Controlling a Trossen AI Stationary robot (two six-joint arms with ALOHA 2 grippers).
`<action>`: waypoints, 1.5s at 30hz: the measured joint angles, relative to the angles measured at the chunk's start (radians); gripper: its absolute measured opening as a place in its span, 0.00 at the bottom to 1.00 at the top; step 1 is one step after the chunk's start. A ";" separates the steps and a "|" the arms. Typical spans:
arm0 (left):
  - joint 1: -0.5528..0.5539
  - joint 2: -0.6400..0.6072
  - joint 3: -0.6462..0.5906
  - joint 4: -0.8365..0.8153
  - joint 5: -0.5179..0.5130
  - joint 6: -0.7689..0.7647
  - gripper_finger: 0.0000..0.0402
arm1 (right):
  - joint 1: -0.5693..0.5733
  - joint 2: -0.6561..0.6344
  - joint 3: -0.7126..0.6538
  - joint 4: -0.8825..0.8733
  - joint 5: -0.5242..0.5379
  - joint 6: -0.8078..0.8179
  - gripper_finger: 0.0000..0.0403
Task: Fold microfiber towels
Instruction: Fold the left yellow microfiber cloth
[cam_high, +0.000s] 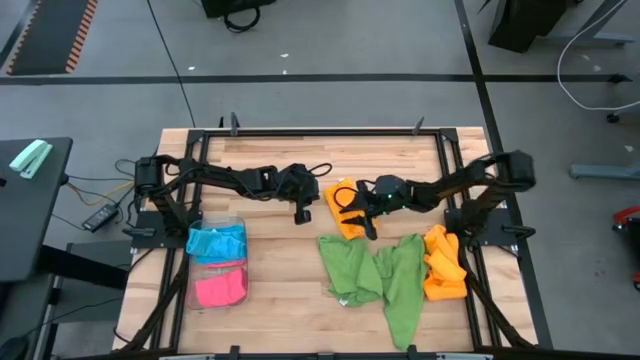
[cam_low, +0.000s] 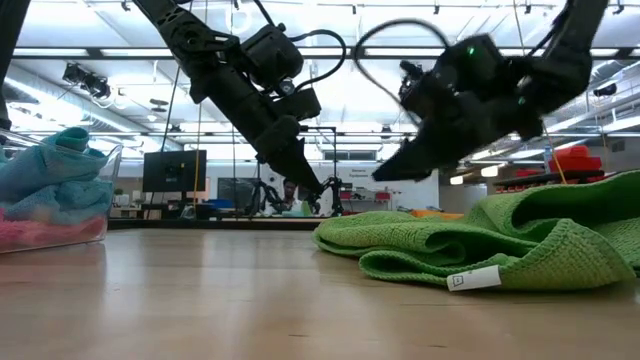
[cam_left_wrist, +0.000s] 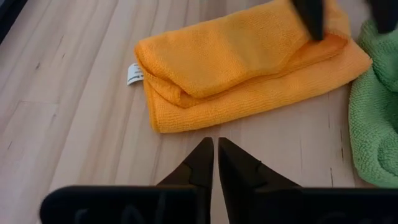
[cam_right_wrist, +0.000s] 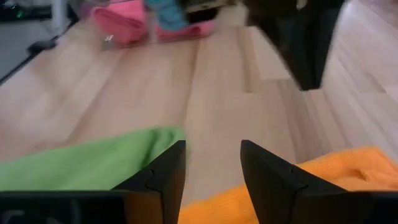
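A folded orange towel (cam_left_wrist: 249, 62) lies flat on the wooden table near its middle (cam_high: 345, 207). My left gripper (cam_left_wrist: 215, 152) is shut and hovers just short of the towel's near long edge, above bare wood (cam_high: 303, 212). My right gripper (cam_right_wrist: 211, 149) is open with nothing between its fingers. It hangs above the orange towel's right end (cam_high: 368, 228), beside the crumpled green towels (cam_high: 378, 275). One of its fingers (cam_left_wrist: 314, 18) shows over the orange towel in the left wrist view. The green towels (cam_low: 480, 245) lie loosely heaped on the table.
A clear tray (cam_high: 190, 270) at the left holds a blue towel (cam_high: 215, 240) and a pink towel (cam_high: 220, 288). A bunched orange pile (cam_high: 443, 265) lies at the right. Bare wood stretches between the tray and the green towels.
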 joint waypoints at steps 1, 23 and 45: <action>0.000 0.000 0.000 0.000 0.000 0.000 0.08 | 0.009 -0.036 0.000 -0.066 0.000 -0.015 0.40; 0.000 0.000 0.000 0.015 0.000 0.012 0.08 | 0.335 -0.037 0.335 -1.127 0.549 -0.191 0.71; 0.000 0.000 0.000 0.006 0.000 0.015 0.08 | 0.358 0.168 0.398 -1.057 0.707 -0.450 0.63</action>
